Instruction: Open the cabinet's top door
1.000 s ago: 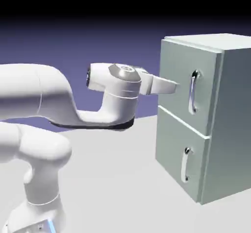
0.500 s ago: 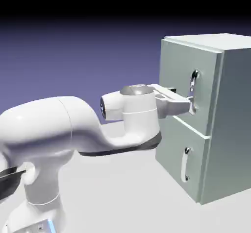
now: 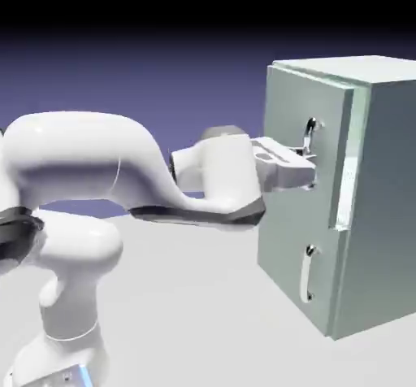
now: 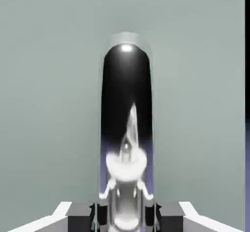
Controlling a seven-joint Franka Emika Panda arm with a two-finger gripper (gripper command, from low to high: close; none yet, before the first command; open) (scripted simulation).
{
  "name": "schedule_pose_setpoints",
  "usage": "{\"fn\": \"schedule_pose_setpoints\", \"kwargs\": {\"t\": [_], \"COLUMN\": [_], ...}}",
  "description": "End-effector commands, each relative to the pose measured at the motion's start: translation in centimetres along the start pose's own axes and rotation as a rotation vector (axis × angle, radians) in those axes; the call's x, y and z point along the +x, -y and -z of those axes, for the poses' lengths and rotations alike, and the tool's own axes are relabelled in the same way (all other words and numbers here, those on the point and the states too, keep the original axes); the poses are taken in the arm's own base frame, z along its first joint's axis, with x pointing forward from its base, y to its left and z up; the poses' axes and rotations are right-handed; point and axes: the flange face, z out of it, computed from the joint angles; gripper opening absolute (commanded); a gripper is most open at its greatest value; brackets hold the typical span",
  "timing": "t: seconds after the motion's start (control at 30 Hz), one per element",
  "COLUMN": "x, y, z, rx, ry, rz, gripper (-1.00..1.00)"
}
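Top door [image 3: 302, 145] ajar, my claw [image 3: 307, 168] clamped on its handle [image 3: 309, 137].

The door sits on the upper front of the cabinet [image 3: 382, 206], and I see its right edge swung out a little from the body (a pale strip shows along that edge). The lower door [image 3: 288, 251] lies flush, its short handle [image 3: 307, 273] untouched. In the hand view the chrome handle [image 4: 126, 128] fills the middle, pinched between my fingertips [image 4: 100, 215]. The cabinet stands on the grey bench [image 3: 187, 312], the arm [image 3: 97, 166] reaching in level.
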Motion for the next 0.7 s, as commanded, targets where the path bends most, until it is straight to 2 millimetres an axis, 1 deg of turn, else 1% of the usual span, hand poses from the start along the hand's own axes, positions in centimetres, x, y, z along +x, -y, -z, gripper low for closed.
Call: {"fn": "schedule_pose_setpoints", "kwargs": {"t": [0.0, 0.17, 0.33, 0.67], "x": [-0.2, -1.4, -2.6, -4.9], "y": [0.2, 1.4, 2.6, 4.9], "z": [0.6, 3.3, 5.5, 8.8], "rx": [-0.016, -0.088, -0.151, -0.254], "ry": [-0.017, -0.089, -0.152, -0.255], "rz": [0.001, 0.001, 0.0, 0.001], "gripper": [-1.0, -1.0, -1.0, -1.0]}}
